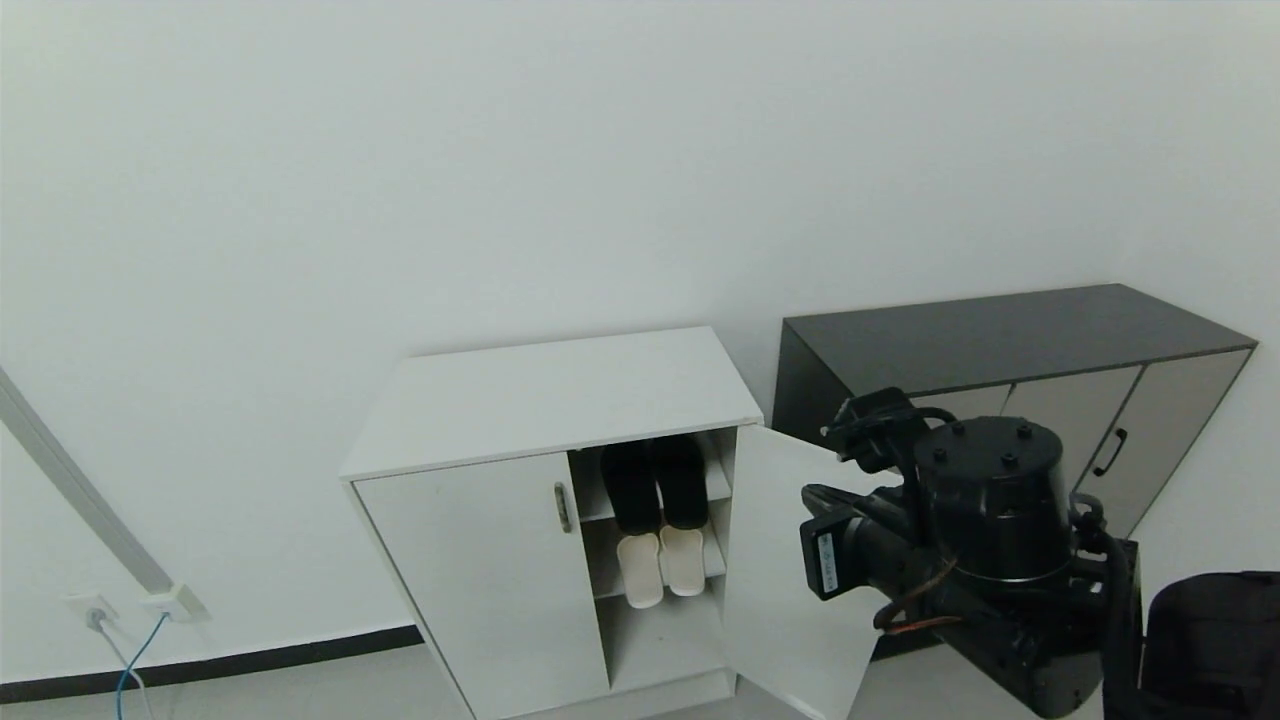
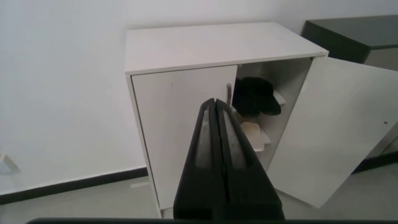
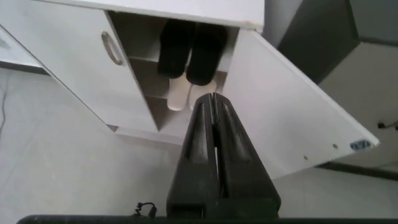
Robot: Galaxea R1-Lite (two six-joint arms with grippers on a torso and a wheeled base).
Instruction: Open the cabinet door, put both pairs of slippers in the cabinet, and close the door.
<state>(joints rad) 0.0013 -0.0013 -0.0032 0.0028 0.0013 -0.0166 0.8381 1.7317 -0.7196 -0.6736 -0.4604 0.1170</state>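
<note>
— Since both pairs already sit inside the cabinet (image 1: 550, 400), what is left to do?

— Only the closing, I'd say. The black slippers (image 1: 655, 485) lie on the upper shelf (image 1: 720, 478) and the white slippers (image 1: 660, 565) on the middle shelf (image 1: 603, 580). The door (image 1: 790, 560) stands swung wide.

— And the grippers?

— The right gripper (image 3: 211, 98) has its jaws pressed together with nothing between them. The left gripper (image 2: 215, 102) is the same, closed tight and empty.

— Where is the door from the right gripper?

— Near it, off to one side, with its inner face turned toward the gripper. I see no contact. Both pairs lie beyond the gripper's tip, deeper in the opening, black above white.

— And from the left one?

— Farther off. The closed door (image 2: 180, 124) is straight ahead of it, and the open one lies well apart, toward the robot's right.

— So the next step?

— My judgement: bring a gripper round to the door's outer face and push it shut.
</note>
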